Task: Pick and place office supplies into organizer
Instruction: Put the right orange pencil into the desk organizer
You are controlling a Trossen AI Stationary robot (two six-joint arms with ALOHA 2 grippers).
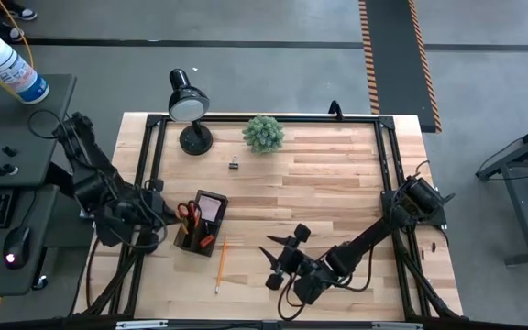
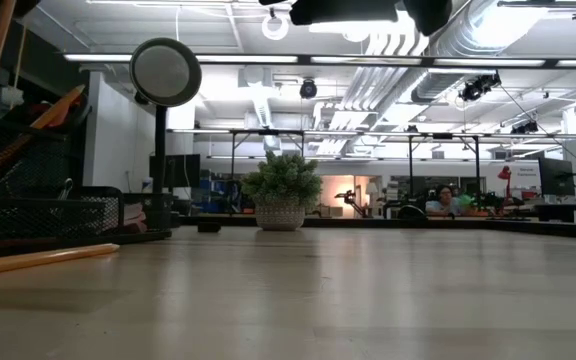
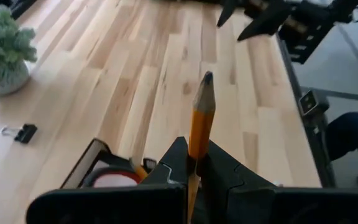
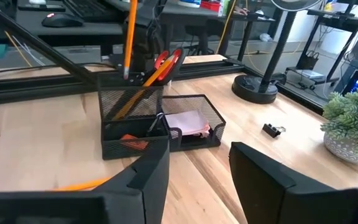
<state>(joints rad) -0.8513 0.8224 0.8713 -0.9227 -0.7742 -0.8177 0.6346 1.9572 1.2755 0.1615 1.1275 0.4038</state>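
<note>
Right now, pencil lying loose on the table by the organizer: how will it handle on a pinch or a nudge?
The pencil is thin and straight, so probably stiff and light. It lies flat on smooth wood, so a sideways nudge may roll or skid it. Lying so low, it likely gives the right gripper little to pinch; expect it to pivot if gripped off-centre.

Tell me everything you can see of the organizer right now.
The organizer is a small black wire-mesh caddy standing upright on the wooden table, near its left side. Its tall compartment holds red-handled scissors and a leaning pencil; a lower tray holds a pale pink sticky-note pad, and an orange eraser lies in a front section. The left end effector, shut on another pencil, is at the organizer.
</note>
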